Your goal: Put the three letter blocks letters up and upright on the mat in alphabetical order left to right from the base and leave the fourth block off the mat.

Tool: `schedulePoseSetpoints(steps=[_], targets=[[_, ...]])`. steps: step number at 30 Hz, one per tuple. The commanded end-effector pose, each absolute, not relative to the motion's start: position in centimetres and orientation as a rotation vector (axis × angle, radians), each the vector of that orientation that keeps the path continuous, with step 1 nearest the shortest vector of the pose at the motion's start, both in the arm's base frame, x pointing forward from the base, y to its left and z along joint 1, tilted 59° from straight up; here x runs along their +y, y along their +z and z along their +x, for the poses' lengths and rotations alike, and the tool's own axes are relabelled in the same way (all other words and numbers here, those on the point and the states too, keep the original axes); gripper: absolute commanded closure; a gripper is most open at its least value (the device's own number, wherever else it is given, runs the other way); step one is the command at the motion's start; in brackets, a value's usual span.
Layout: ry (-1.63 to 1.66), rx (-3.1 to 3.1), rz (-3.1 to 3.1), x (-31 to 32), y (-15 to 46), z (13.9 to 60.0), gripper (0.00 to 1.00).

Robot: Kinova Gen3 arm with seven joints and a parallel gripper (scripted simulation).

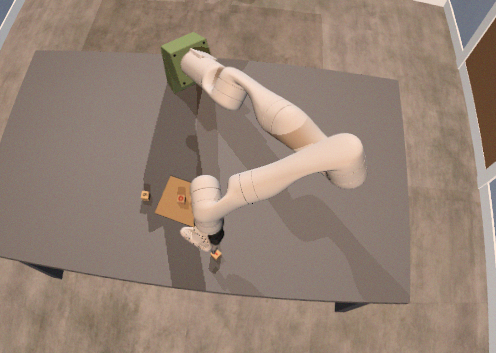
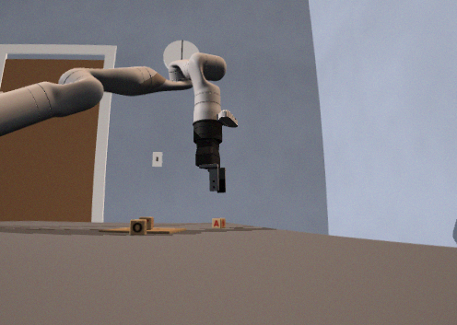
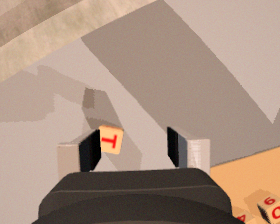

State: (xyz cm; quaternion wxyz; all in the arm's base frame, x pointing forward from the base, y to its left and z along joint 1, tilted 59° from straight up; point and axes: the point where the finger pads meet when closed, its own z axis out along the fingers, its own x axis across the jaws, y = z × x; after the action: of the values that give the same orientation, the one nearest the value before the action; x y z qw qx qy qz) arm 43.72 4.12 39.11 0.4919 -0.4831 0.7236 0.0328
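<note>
A block with a dark-lettered side (image 1: 145,195) (image 2: 138,227) sits off the orange mat (image 1: 172,208) (image 2: 167,231) (image 3: 256,165), which bears a red-lettered block (image 1: 181,199) (image 2: 147,222) (image 3: 273,207); the gripper (image 1: 216,248) (image 2: 217,191) (image 3: 134,142) hovers wide-spread, holding nothing, above the T-topped block (image 1: 216,254) (image 2: 218,223) (image 3: 111,140).

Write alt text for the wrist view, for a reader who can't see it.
Open gripper above a grey table, a block topped with a red T beside its left-hand finger in the picture; part of an orange mat shows lower right, with a Q-marked block.
</note>
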Motion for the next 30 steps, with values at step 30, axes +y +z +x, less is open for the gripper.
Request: schedulePoseSetpoints(steps=[30], targets=[[0.220, 1.885, -0.989, 6.2, 40.2, 43.8, 0.00]])
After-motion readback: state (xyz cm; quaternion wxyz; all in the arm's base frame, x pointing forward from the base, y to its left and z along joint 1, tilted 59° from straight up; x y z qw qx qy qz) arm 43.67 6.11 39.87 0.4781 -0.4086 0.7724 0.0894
